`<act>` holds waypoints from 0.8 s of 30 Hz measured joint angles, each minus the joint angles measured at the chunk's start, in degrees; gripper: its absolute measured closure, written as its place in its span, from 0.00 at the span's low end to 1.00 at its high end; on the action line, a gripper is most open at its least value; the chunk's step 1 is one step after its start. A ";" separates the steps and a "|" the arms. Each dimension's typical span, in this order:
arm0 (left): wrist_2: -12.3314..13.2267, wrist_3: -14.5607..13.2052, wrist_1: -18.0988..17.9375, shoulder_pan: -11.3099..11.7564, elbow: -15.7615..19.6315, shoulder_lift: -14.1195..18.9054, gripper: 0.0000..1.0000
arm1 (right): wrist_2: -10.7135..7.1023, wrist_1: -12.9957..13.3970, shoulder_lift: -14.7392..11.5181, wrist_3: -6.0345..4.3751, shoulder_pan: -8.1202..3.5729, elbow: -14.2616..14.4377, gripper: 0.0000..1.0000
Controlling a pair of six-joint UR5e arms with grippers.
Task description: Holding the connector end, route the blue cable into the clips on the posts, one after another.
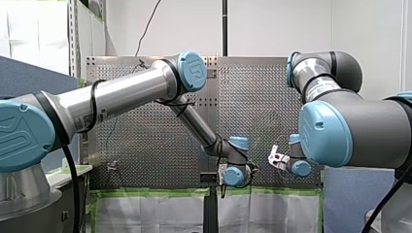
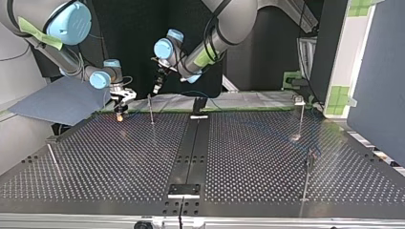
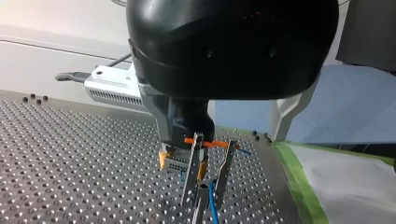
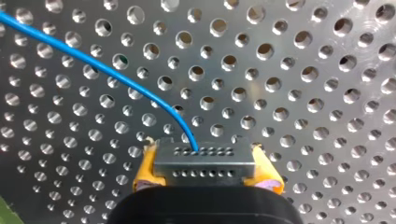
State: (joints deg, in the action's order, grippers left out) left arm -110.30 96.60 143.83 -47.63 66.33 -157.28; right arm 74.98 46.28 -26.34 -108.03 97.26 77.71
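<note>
Nearest, in the right wrist view: my right gripper (image 4: 205, 175), yellow pads (image 4: 144, 170) clenched on the grey connector (image 4: 204, 156). From the connector, the blue cable (image 4: 107, 72) curving away toward 10 o'clock over the perforated table (image 4: 303, 93). Further, in the left wrist view: my left gripper (image 3: 205, 196) at the cable; cannot tell if clamped or released. In the top view, a thin post (image 2: 151, 109) at 6 o'clock of my left gripper, my right gripper at 9 o'clock of it. Another post (image 2: 302, 119) well apart, at 3 o'clock.

My right gripper (image 1: 275, 158) over perforated table (image 1: 155, 141)
</note>
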 joint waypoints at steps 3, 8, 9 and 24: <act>-1.25 -0.18 0.52 -0.14 0.00 0.07 0.00 | 0.00 -0.03 0.01 0.00 0.00 0.01 1.00; -3.37 -0.32 2.06 -0.89 0.29 0.19 0.00 | 0.00 -0.11 0.01 0.01 0.00 0.01 1.00; -3.92 -0.33 2.49 -1.06 0.61 0.41 0.00 | 0.00 -0.11 0.00 0.01 0.00 0.01 1.00; -6.73 3.26 -2.65 -0.34 7.47 7.09 0.00 | -0.01 -0.21 0.01 0.00 -0.03 0.04 1.00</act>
State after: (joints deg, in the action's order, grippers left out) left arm -117.03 99.86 141.17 -47.96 73.80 -150.19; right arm 74.97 46.07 -26.33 -108.03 97.23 77.75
